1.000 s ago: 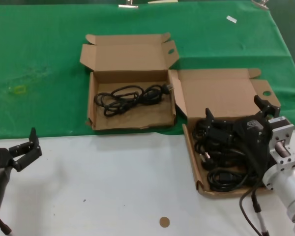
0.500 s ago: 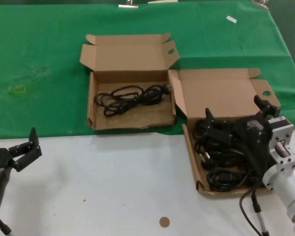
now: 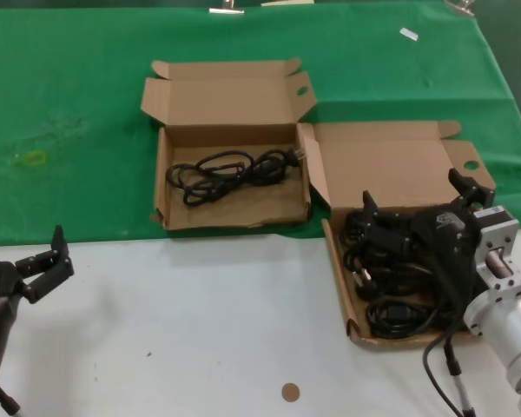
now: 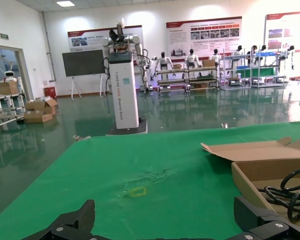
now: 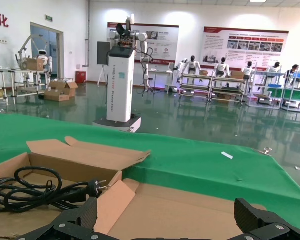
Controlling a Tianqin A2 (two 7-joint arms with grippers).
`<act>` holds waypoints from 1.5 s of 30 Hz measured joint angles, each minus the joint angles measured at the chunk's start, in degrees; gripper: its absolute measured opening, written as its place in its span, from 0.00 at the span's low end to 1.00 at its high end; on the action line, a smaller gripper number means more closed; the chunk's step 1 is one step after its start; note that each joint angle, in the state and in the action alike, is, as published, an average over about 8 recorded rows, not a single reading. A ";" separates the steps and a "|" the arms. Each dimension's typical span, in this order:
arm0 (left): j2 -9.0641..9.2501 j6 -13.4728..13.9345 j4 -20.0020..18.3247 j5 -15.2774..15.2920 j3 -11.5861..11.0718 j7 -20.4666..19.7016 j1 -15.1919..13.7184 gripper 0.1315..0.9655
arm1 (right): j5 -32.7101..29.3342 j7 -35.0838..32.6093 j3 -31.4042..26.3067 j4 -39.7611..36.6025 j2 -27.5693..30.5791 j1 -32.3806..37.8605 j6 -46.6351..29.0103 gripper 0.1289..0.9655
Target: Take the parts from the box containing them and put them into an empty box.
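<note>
The parts are black power cords point(image 3: 399, 278), piled in a tangle that fills the full box point(image 3: 354, 326), the long tray with the lid lying open behind it. That box sits on the white table point(image 3: 200, 330), its lid reaching back over the green cloth point(image 3: 78, 113). Taking this box as the landmark: the other box point(image 3: 161, 187), about the same in size and lid, lies just beside it toward the robot's left and farther from the robot, its near corner almost touching the full box's lid. One coiled cord point(image 3: 230, 171) already lies in that tray, so it is not strictly empty.

The cords look light, limp and rubbery, with stiffer plugs at the ends. They are likely looped through one another, so lifting one may drag neighbours up with it. A bunched section of coil, where several strands run together, seems the best hold; a single loose strand could slip out, and a plug would leave the rest dangling.

The right gripper point(image 3: 415, 207) hangs directly over the pile in the full box, fingers spread wide and holding nothing. The left gripper point(image 3: 45, 261) waits well apart from the full box, over the table at the robot's far left, fingers also apart and empty.
</note>
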 joint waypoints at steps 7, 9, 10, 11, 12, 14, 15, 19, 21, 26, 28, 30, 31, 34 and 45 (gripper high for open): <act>0.00 0.00 0.00 0.00 0.00 0.00 0.00 1.00 | 0.00 0.00 0.00 0.00 0.00 0.00 0.00 1.00; 0.00 0.00 0.00 0.00 0.00 0.00 0.00 1.00 | 0.00 0.00 0.00 0.00 0.00 0.00 0.00 1.00; 0.00 0.00 0.00 0.00 0.00 0.00 0.00 1.00 | 0.00 0.00 0.00 0.00 0.00 0.00 0.00 1.00; 0.00 0.00 0.00 0.00 0.00 0.00 0.00 1.00 | 0.00 0.00 0.00 0.00 0.00 0.00 0.00 1.00; 0.00 0.00 0.00 0.00 0.00 0.00 0.00 1.00 | 0.00 0.00 0.00 0.00 0.00 0.00 0.00 1.00; 0.00 0.00 0.00 0.00 0.00 0.00 0.00 1.00 | 0.00 0.00 0.00 0.00 0.00 0.00 0.00 1.00; 0.00 0.00 0.00 0.00 0.00 0.00 0.00 1.00 | 0.00 0.00 0.00 0.00 0.00 0.00 0.00 1.00; 0.00 0.00 0.00 0.00 0.00 0.00 0.00 1.00 | 0.00 0.00 0.00 0.00 0.00 0.00 0.00 1.00; 0.00 0.00 0.00 0.00 0.00 0.00 0.00 1.00 | 0.00 0.00 0.00 0.00 0.00 0.00 0.00 1.00; 0.00 0.00 0.00 0.00 0.00 0.00 0.00 1.00 | 0.00 0.00 0.00 0.00 0.00 0.00 0.00 1.00; 0.00 0.00 0.00 0.00 0.00 0.00 0.00 1.00 | 0.00 0.00 0.00 0.00 0.00 0.00 0.00 1.00; 0.00 0.00 0.00 0.00 0.00 0.00 0.00 1.00 | 0.00 0.00 0.00 0.00 0.00 0.00 0.00 1.00; 0.00 0.00 0.00 0.00 0.00 0.00 0.00 1.00 | 0.00 0.00 0.00 0.00 0.00 0.00 0.00 1.00; 0.00 0.00 0.00 0.00 0.00 0.00 0.00 1.00 | 0.00 0.00 0.00 0.00 0.00 0.00 0.00 1.00; 0.00 0.00 0.00 0.00 0.00 0.00 0.00 1.00 | 0.00 0.00 0.00 0.00 0.00 0.00 0.00 1.00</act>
